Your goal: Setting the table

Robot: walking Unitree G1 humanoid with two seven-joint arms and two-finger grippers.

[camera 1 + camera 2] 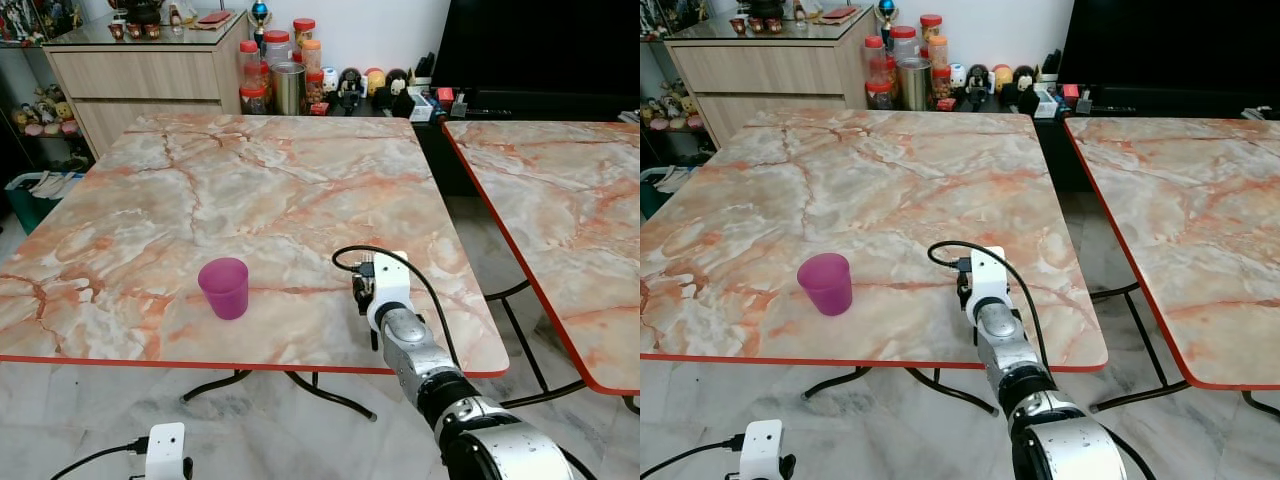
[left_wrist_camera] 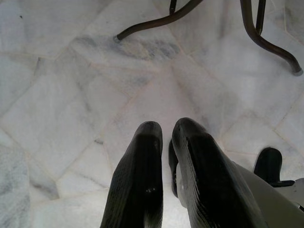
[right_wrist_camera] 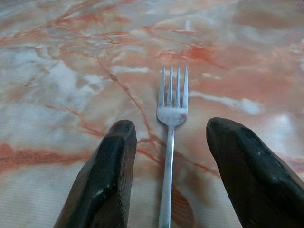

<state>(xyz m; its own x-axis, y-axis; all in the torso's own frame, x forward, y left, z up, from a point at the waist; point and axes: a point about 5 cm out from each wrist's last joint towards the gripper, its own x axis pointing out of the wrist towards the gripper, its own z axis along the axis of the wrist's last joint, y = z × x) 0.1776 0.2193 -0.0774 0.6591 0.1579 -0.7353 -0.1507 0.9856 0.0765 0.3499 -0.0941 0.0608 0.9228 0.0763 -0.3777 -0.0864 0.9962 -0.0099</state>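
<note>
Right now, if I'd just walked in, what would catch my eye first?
Probably the purple cup, standing alone near the front edge of the marble table. Just to its right, the right gripper rests open on the tabletop, with a silver fork lying between its fingers. The left gripper hangs over the floor.

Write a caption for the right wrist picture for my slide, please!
The right tool open over a fork lying flat on the marble table.

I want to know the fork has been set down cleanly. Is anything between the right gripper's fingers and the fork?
Nothing visible. The fork lies flat on the table, in the open gap between the right gripper fingers, which stand apart from it on either side.
</note>
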